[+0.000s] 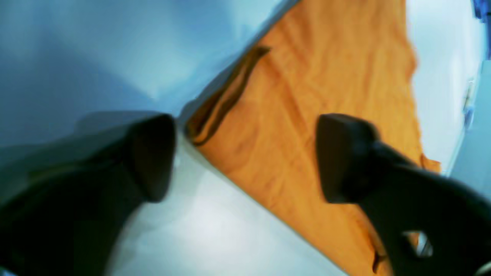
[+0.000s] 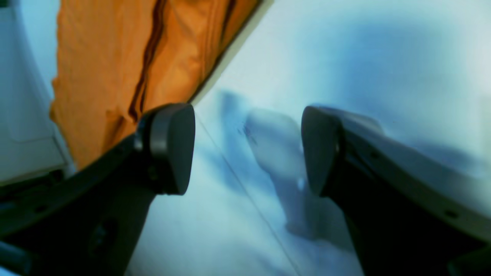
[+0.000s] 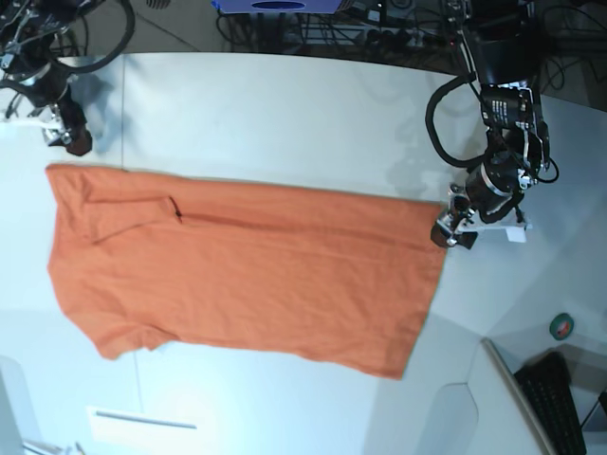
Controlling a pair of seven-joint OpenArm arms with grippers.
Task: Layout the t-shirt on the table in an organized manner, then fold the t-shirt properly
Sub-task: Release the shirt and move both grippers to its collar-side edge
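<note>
The t-shirt (image 3: 242, 270) lies flat on the table (image 3: 285, 114), and its long side runs from the left of the base view to the right. The sleeve end is on the left and the straight hem end is on the right, tipped a little lower on that side. It fills the middle of the picture, from the left edge almost to the arm on the right. One long side is folded over, and the fold makes a thin dark line along the upper part of the cloth. The shirt is plain orange and soft, with small wrinkles. No tag shows. The left gripper (image 3: 453, 232) sits just at the upper right corner of the shirt, but it looks tiny there. In the left wrist view that gripper (image 1: 245, 161) is blurry, its two dark fingers stand well apart, and nothing is between them; only cloth and table lie under them. The right gripper (image 3: 71, 142) is near the upper left corner of the shirt. In the right wrist view it (image 2: 247, 147) is wide apart too, holding nothing, over bare table beside the orange edge.
</note>
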